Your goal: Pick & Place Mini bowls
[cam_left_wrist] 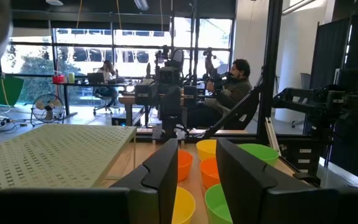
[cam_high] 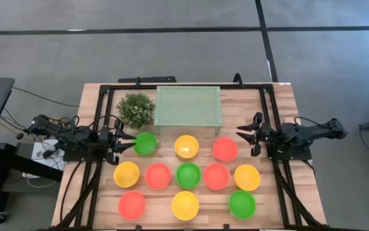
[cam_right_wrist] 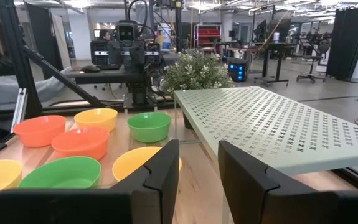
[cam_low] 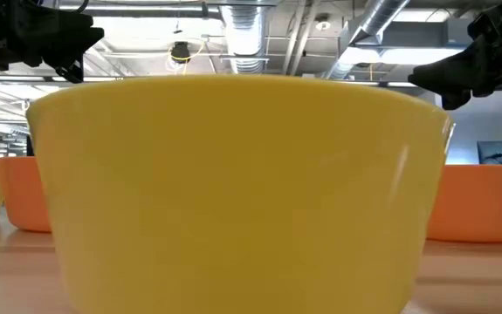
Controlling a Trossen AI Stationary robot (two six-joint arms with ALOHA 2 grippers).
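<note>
Several mini bowls sit base-down in three rows on the wooden table [cam_high: 280, 115]: green [cam_high: 145, 144], yellow [cam_high: 186, 147] and red-orange [cam_high: 224, 149] in the far row, more behind them toward the near edge. My left gripper [cam_high: 131, 142] [cam_left_wrist: 196, 146] is open, level, just left of the far-row green bowl and above the table. My right gripper [cam_high: 239, 134] [cam_right_wrist: 197, 146] is open, level, just right of the far-row red-orange bowl. A yellow bowl [cam_low: 233, 192] fills the low view.
A pale green perforated tray [cam_high: 188, 106] stands at the far middle of the table, with a bushy green plant [cam_high: 136, 109] at its left. Black frame rails [cam_high: 104, 115] run along both table sides. People sit in the room beyond [cam_left_wrist: 235, 81].
</note>
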